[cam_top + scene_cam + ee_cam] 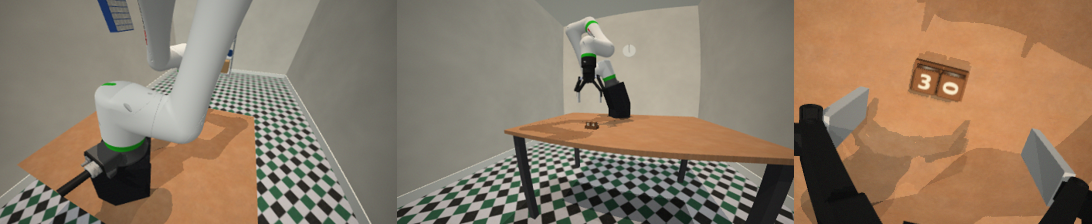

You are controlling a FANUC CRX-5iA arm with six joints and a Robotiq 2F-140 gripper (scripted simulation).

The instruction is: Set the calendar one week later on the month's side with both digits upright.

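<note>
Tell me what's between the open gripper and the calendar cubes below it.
Nothing: in the exterior view the gripper hangs open above the calendar, only air between.
</note>
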